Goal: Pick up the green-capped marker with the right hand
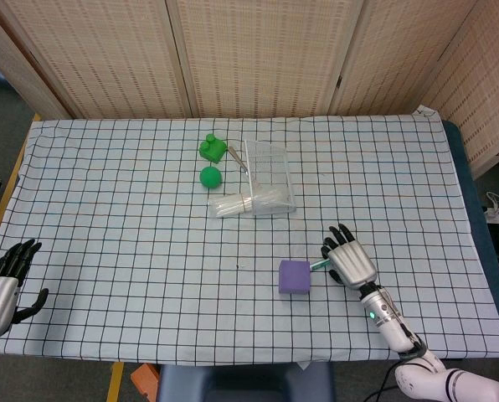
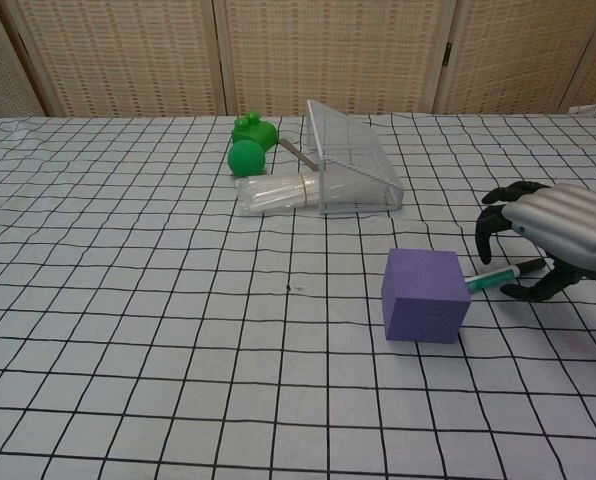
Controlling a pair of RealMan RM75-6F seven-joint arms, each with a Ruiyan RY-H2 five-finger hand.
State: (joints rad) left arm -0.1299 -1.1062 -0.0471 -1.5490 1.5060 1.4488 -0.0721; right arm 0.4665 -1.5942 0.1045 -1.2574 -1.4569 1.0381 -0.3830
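Fingers spread and curved, the right hand (image 2: 550,240) hovers over the thin green-capped marker (image 2: 496,278), gripping nothing yet. Marker lies flat on the checked tabletop (image 1: 107,209), one end just beside the purple foam cube (image 2: 424,295). Closing and lifting both remain, I'd judge.

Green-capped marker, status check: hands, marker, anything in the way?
Right hand open, fingers arched over the marker, no grip yet. Left hand open at the near table edge. Marker flat on the cloth, one end against the purple cube, crowding that side.
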